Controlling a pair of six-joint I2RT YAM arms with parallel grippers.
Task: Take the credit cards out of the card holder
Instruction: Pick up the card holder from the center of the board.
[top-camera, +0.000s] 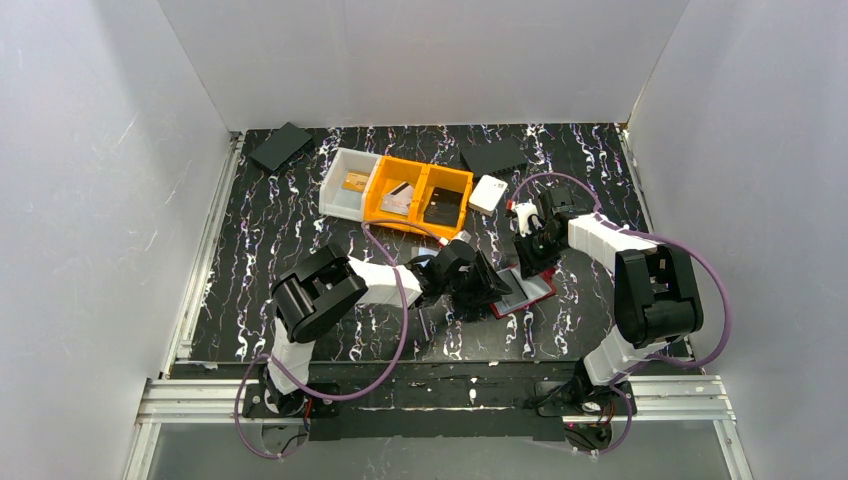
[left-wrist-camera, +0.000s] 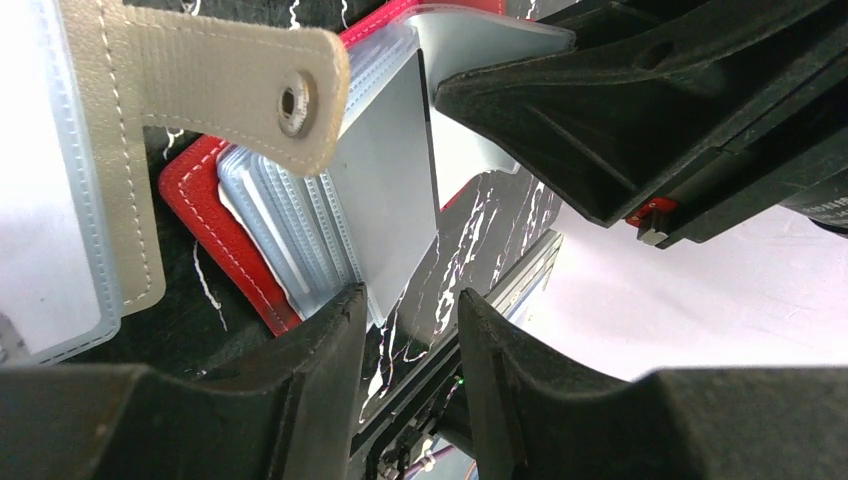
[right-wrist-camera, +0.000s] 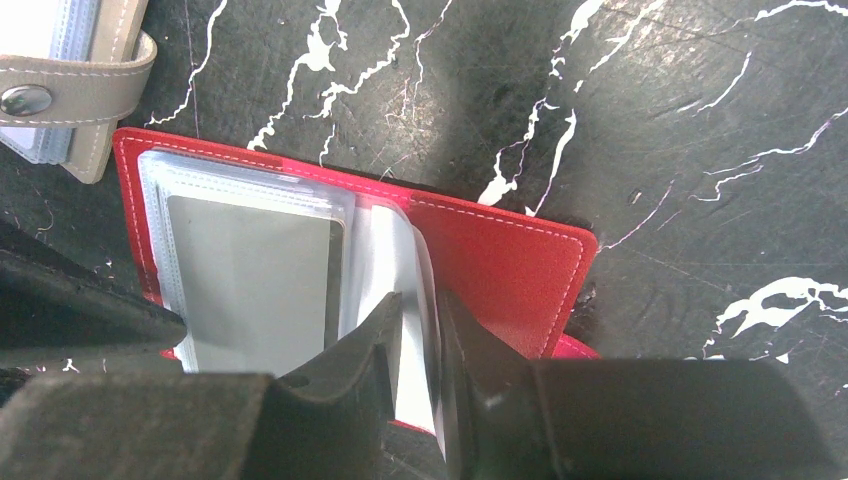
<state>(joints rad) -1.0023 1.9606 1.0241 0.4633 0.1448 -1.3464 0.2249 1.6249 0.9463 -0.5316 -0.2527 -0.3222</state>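
Observation:
The red card holder (top-camera: 530, 292) lies open on the table between both grippers, its clear sleeves (left-wrist-camera: 290, 210) fanned out. A grey credit card (left-wrist-camera: 390, 180) sticks partway out of a sleeve, its corner against the inner side of one finger of my left gripper (left-wrist-camera: 412, 300), which is open with the table showing in the gap. In the right wrist view the same grey card (right-wrist-camera: 250, 280) lies flat in the holder (right-wrist-camera: 500, 270). My right gripper (right-wrist-camera: 418, 305) is shut on one upright clear sleeve leaf (right-wrist-camera: 425, 270). More cards (top-camera: 354, 181) rest in the bins.
A beige card holder with a snap strap (right-wrist-camera: 60, 90) lies just beside the red one. At the back stand a white bin (top-camera: 335, 195) and an orange double bin (top-camera: 418, 178), with a small white box (top-camera: 488, 194) and two black flat pieces (top-camera: 281, 146) (top-camera: 494, 156).

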